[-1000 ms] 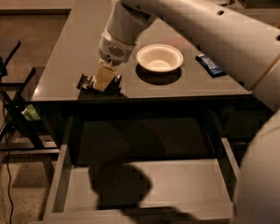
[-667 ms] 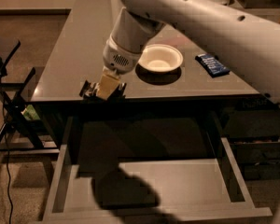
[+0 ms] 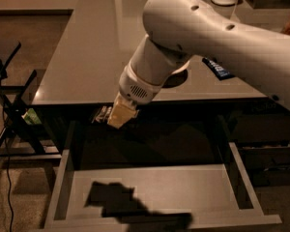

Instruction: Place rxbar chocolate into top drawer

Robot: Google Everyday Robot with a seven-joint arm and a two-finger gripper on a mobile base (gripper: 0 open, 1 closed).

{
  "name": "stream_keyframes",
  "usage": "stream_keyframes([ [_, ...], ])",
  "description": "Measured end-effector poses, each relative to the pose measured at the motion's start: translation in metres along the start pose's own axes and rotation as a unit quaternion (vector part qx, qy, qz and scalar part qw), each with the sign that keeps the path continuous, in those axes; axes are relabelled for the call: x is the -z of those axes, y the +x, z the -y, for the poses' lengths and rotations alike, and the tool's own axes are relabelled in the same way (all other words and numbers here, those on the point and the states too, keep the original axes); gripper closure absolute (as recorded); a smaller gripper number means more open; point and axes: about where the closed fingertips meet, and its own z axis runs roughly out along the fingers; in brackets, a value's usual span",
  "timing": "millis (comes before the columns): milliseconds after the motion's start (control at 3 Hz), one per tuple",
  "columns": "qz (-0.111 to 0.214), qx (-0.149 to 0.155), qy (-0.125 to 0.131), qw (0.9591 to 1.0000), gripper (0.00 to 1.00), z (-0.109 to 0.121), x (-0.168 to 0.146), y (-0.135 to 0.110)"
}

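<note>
Desk edge (image 3: 63, 98): hand (image 3: 118, 121) holds rxbar chocolate (image 3: 101, 115).

Grey desk (image 3: 87, 57) on brown carpet (image 3: 19, 33), in dim light; black metal frame (image 3: 19, 120) beside it. Gripper (image 3: 117, 121), clasping the rxbar chocolate (image 3: 101, 114), hangs just off the desk's front edge.

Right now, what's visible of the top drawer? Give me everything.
The top drawer stands open below the desk and is much narrower than it. It is shallow and grey, with a flat pale bottom, low side walls and a low front lip, and looks like painted metal. A dark shadow falls on its front left. The gripper hangs above its rear left, just past the desk edge, holding the rxbar chocolate. Neither touches the drawer.
</note>
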Motion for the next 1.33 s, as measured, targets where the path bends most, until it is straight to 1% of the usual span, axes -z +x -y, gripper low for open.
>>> stream_keyframes([
  [333, -0.005, -0.005, -0.001, 1.0000, 1.00, -0.002, -0.003, 0.007],
  [667, -0.015, -0.008, -0.001, 0.9999, 1.00, -0.010, 0.000, 0.012],
  [1000, -0.021, -0.030, -0.003, 0.9993, 1.00, -0.035, -0.004, 0.031],
  [1333, -0.031, -0.056, -0.011, 0.9979, 1.00, -0.054, -0.022, 0.054],
])
